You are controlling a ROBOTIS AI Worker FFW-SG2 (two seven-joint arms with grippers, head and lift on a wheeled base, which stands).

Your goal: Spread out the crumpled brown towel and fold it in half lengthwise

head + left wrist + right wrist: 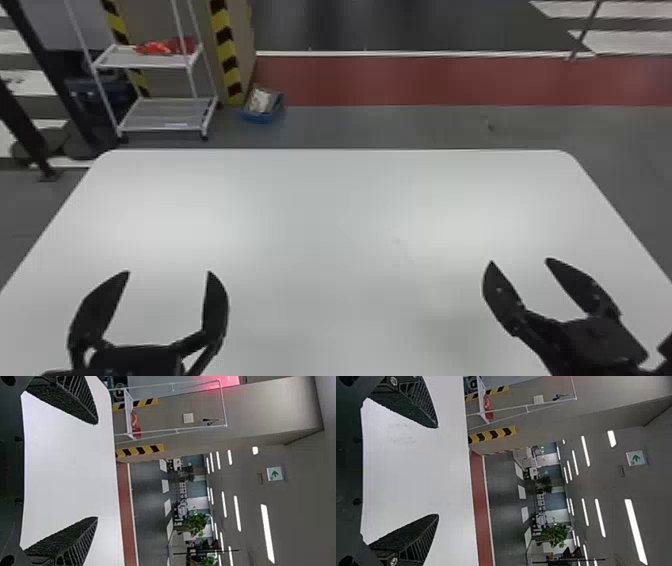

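White counter (320, 200), broad, near to far. Brown towel: whereabouts cannot be told. Step, as judged: preparatory; next move calls for locating towel, then taking an edge. Left gripper (169, 272), near left, fingers apart; right gripper (520, 260), near right, likewise. Head view: blue bin (262, 118), far left. Left wrist view adds green-arrow sign (274, 473).

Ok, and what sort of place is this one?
Likely an indoor industrial or lab floor: yellow-and-black hazard tape runs down the edges of a wall, a red lane marks the floor, and a green arrow sign hangs near the ceiling lights.
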